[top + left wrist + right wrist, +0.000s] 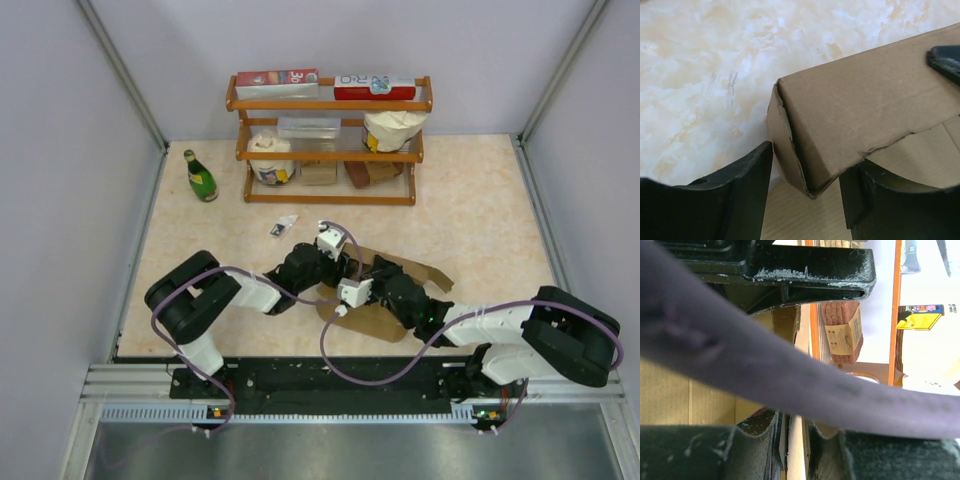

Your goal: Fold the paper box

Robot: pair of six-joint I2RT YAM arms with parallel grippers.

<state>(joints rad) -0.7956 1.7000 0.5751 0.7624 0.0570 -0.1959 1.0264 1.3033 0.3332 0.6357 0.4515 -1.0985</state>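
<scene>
The paper box [412, 272] is a brown cardboard sheet, partly folded, at the table's centre between both arms. In the left wrist view one raised wall of the box [865, 105] ends in a folded corner. That corner hangs between my left gripper's [807, 200] open fingers, close to the right one. My left gripper [345, 262] comes in from the left. My right gripper [372, 272] comes in from the right. In the right wrist view the right gripper [800, 450] is nearly closed on a thin cardboard edge [782, 432]. A purple cable [790, 375] crosses that view.
A wooden shelf rack [330, 150] stands at the back with red-and-white cartons, white tubs and brown blocks. A green bottle [200, 175] stands at the back left. A small packet [283, 226] lies just behind the arms. Grey walls close in both sides.
</scene>
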